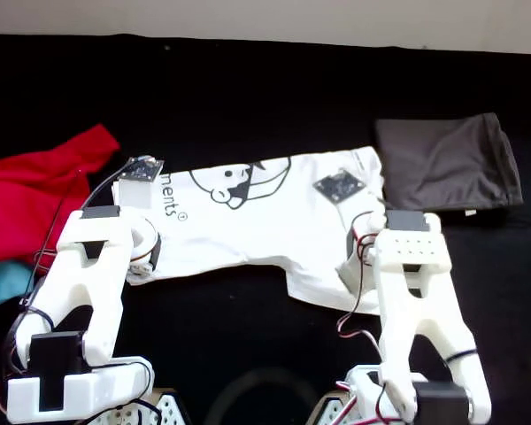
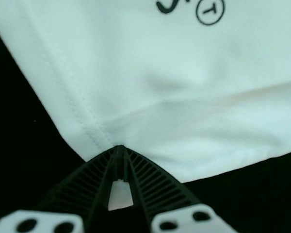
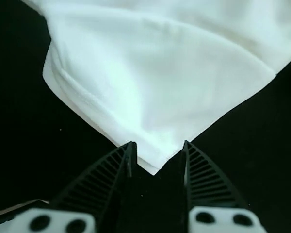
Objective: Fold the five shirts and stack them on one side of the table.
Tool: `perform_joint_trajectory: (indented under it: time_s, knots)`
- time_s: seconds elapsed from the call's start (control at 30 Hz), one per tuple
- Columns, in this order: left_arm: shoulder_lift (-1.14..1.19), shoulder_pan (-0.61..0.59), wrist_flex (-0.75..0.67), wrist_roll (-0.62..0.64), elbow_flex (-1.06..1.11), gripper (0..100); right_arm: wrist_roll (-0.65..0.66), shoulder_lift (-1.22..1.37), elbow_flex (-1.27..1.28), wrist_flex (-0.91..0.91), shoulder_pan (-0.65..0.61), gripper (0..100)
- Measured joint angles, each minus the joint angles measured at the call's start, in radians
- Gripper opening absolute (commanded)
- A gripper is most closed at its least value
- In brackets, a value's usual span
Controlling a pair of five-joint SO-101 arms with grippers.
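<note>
A white shirt [image 1: 257, 221] with a black print lies spread across the middle of the black table [image 1: 248, 97]. At the shirt's left near corner, my left gripper [image 2: 119, 149] is shut on the white shirt [image 2: 174, 97], and white cloth shows between its fingers. My right gripper [image 3: 158, 145] is open at the shirt's right near corner, where a point of the white shirt [image 3: 155, 87] lies between its fingertips. From above, the left arm [image 1: 97, 266] and the right arm [image 1: 411, 266] stand over the shirt's near edge.
A red shirt [image 1: 35, 190] lies crumpled at the left edge, with a teal one [image 1: 0, 283] just in front of it. A folded dark grey shirt [image 1: 447, 164] rests at the back right. Bare black table stretches behind the white shirt.
</note>
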Motion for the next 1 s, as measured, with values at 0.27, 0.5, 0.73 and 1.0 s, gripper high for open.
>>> perform_joint_trajectory:
  time_s: [0.27,0.5,0.73,1.0]
  knots:
    - [0.0,0.0,0.0,0.0,0.0,1,-0.16,-0.017,0.074,-0.157,-0.16,0.5]
    - [0.0,0.0,0.0,0.0,0.0,1,-0.212,0.135,0.141,-0.341,-0.241,0.5]
    - [0.0,0.0,0.0,0.0,0.0,1,-0.212,0.224,0.12,-0.315,-0.264,0.5]
    - [0.0,0.0,0.0,0.0,0.0,1,-0.212,0.049,0.121,-0.195,-0.269,1.3]
